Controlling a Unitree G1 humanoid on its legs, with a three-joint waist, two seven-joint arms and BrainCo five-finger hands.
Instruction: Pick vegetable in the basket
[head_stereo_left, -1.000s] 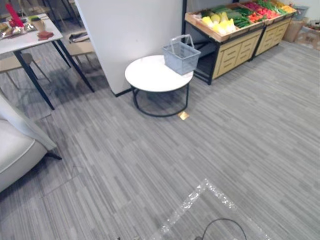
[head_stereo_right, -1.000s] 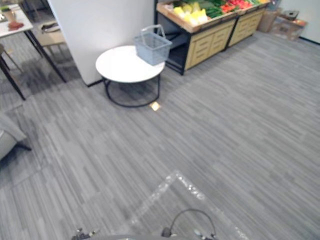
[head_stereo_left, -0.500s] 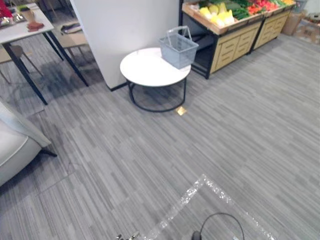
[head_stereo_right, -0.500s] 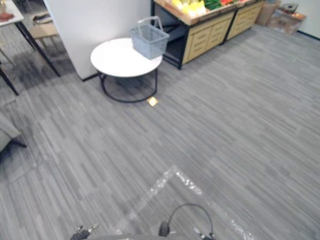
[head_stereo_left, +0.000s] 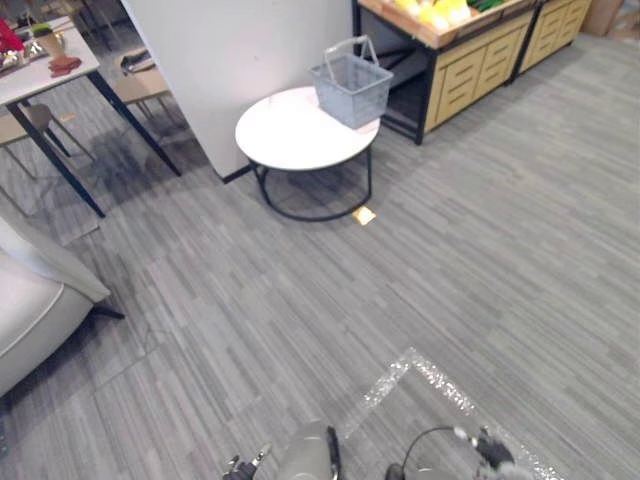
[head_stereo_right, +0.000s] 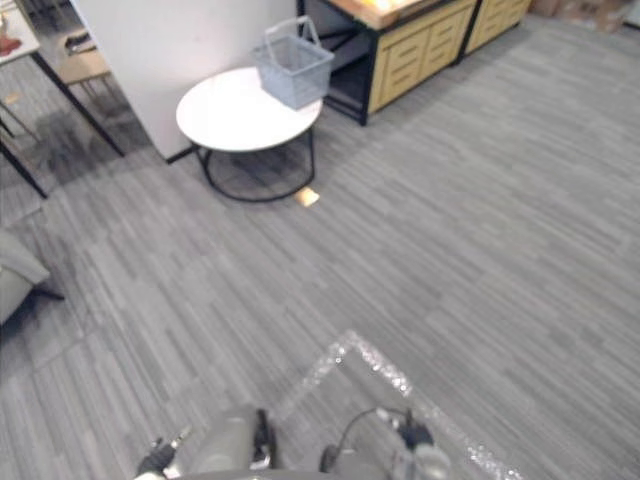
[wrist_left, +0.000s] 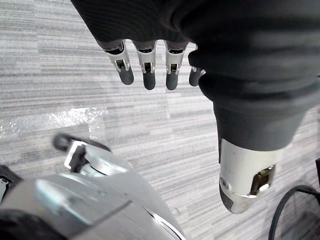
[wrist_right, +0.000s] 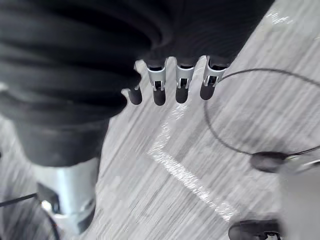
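Left eye view: 1 grey basket (head_stereo_left: 350, 88), handle upright, stands at the rim of 1 round white table (head_stereo_left: 285, 135). Beyond it, yellow vegetables (head_stereo_left: 436, 12) lie on a produce stand (head_stereo_left: 465, 70), too cut off to count. They look light and firm, probably best cupped round the middle. Right eye view: 1 yellow tag (head_stereo_right: 308, 197) lies on the floor beside the table. Left wrist view: the left hand (wrist_left: 149, 70) hangs empty, fingers straight. Right wrist view: the right hand (wrist_right: 182, 82) likewise holds nothing.

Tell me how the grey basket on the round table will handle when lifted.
The basket looks light: open mesh walls, nothing visible inside. Straight-sided, it probably stays stiff. Hung from its upright handle it may swing; pushed, it could slide on the smooth table.
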